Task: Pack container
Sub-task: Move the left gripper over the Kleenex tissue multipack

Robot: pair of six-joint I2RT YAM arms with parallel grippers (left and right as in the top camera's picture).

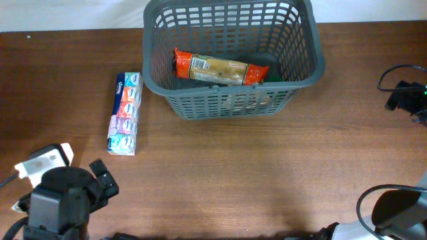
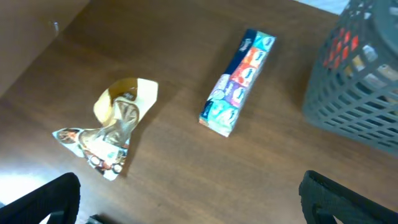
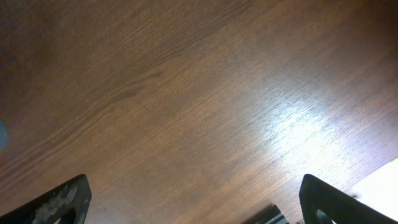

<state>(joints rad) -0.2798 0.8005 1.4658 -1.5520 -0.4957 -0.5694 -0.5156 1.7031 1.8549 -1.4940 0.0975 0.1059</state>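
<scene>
The container [image 1: 220, 103], a large dark grey basket with slotted sides, stands at the far edge of the wooden worktop [image 1: 267, 167], a little right of centre, with its rim reaching that edge. Inside it, a long packet [image 1: 220, 69] with orange-red ends and a beige middle lies across the base, roughly parallel to the far edge. Something dark green [image 1: 273, 77] shows at the packet's right end, too hidden to name.

A long multicoloured tissue pack [image 1: 125, 113] lies flat on the worktop just left of the container. It lies lengthwise from far to near, with its far end near the container's near-left corner but not touching it. In the left wrist view the same tissue pack [image 2: 237, 83] lies between a corner of the container [image 2: 354, 106] and a crumpled yellow and white pouch [image 2: 115, 127], which rests on the wood well apart from both.

The left gripper [image 2: 193, 205] is near the worktop's near-left corner. Its jaws are spread wide, with one finger in each lower corner of its wrist view, and it holds nothing. The right gripper [image 3: 199, 205] is at the worktop's right edge, about midway between far and near. Its jaws are equally wide and empty, and only bare wood grain with a bright glare patch shows beneath it.

At the right edge of the worktop sits a small black device with a looped cable [image 1: 403, 93].
</scene>
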